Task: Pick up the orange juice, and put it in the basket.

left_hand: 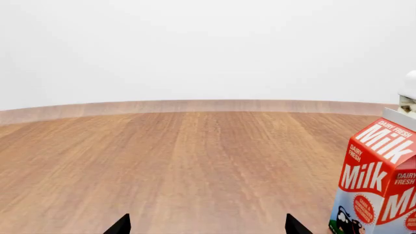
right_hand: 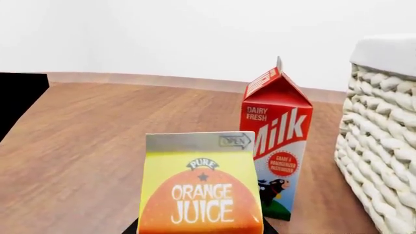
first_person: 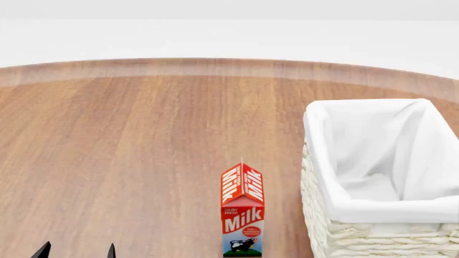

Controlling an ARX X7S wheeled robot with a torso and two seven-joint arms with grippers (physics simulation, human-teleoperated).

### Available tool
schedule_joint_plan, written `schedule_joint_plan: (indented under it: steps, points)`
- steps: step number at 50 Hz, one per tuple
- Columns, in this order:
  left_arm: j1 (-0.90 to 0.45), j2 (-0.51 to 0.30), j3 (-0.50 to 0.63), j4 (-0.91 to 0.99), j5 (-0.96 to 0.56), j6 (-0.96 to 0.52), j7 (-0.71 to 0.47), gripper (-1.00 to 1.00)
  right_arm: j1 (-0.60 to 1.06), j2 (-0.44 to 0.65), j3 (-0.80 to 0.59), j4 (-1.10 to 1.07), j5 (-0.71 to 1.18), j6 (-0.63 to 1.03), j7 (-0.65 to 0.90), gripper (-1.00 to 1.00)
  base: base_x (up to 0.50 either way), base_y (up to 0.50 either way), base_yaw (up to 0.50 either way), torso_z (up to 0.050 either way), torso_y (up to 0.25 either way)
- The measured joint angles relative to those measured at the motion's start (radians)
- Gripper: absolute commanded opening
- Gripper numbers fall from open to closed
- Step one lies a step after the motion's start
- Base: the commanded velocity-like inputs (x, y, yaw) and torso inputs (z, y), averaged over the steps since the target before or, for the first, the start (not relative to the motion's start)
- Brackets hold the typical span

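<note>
The orange juice (right_hand: 200, 187) fills the lower centre of the right wrist view, close to the camera, with its base cut off by the frame edge. The right gripper shows there only as a dark sliver below the carton, so whether it is spread, pressed together or pinching the carton cannot be told. The carton does not appear in the head view.

The milk carton (first_person: 242, 212) stands upright at the lower centre of the head view, its base cut by the frame edge. The basket (first_person: 337, 236) sits just beside it at the lower right, apart from it and cropped at the right and bottom. In the right wrist view the milk carton stands behind the orange juice, between it and the basket wall.

The left gripper (left_hand: 203, 228) shows only two dark fingertips (left_hand: 120, 226) at the lower edge, spread wide with nothing between them.

The worktop (first_person: 129, 150) is brown wood grain with a curved far edge. Behind it is a plain white wall (left_hand: 195, 48).
</note>
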Motion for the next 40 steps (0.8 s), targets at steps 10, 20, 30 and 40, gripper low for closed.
schedule_joint_plan:
  steps: [10,20,30,40]
  points:
    - [-0.001,-0.002,0.003,0.000,-0.002,0.001,-0.003,1.00,-0.011,0.013,-0.009,-0.030,0.016,0.013,0.006,-1.00,0.00,0.00,0.00,0.000,0.000]
    - [-0.002,-0.004,0.006,-0.001,-0.004,0.002,-0.005,1.00,-0.034,0.034,-0.017,-0.124,0.024,0.060,0.018,-1.00,0.00,0.00,0.00,0.000,0.001]
    - [-0.002,-0.006,0.009,-0.001,-0.007,0.003,-0.008,1.00,-0.062,0.061,-0.027,-0.237,0.022,0.107,0.034,-1.00,0.00,0.00,0.00,0.000,0.000]
    - [-0.003,-0.009,0.012,-0.001,-0.009,0.004,-0.010,1.00,-0.086,0.087,-0.033,-0.348,0.017,0.152,0.050,-1.00,0.00,0.00,0.00,0.000,0.001]
